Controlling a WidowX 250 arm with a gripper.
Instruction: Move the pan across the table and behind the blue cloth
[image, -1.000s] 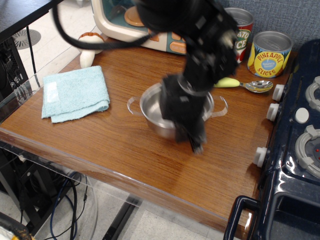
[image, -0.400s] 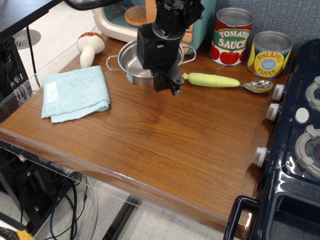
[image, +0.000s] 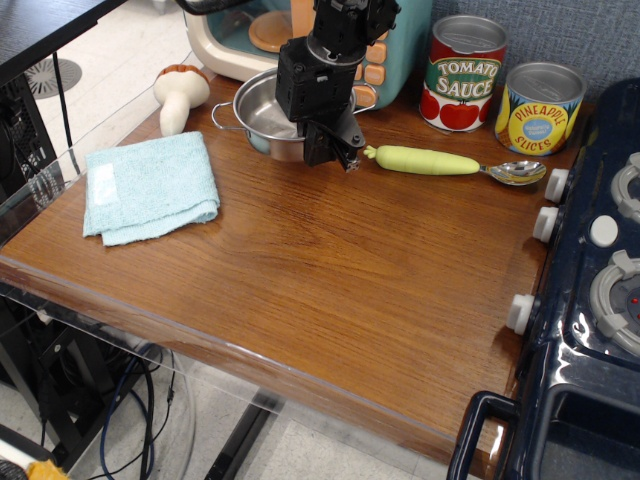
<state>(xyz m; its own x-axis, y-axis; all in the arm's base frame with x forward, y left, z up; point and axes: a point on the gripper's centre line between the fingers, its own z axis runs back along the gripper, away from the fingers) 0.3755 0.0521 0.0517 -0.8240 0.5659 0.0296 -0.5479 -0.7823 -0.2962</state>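
Now farther back-left than before, the pan (image: 262, 118) behind the blue cloth (image: 150, 186), claw (image: 333, 150) clamped on its rim

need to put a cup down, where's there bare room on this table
Bare wood runs from the blue cloth across to the toy stove, in front of the spoon. The back is crowded: pan under the gripper, mushroom, cans.

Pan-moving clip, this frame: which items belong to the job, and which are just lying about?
Job:
pan, at the gripper
blue cloth
table

Lying about:
tomato sauce can
pineapple slices can
green-handled spoon
toy mushroom
toy appliance at the back
toy stove
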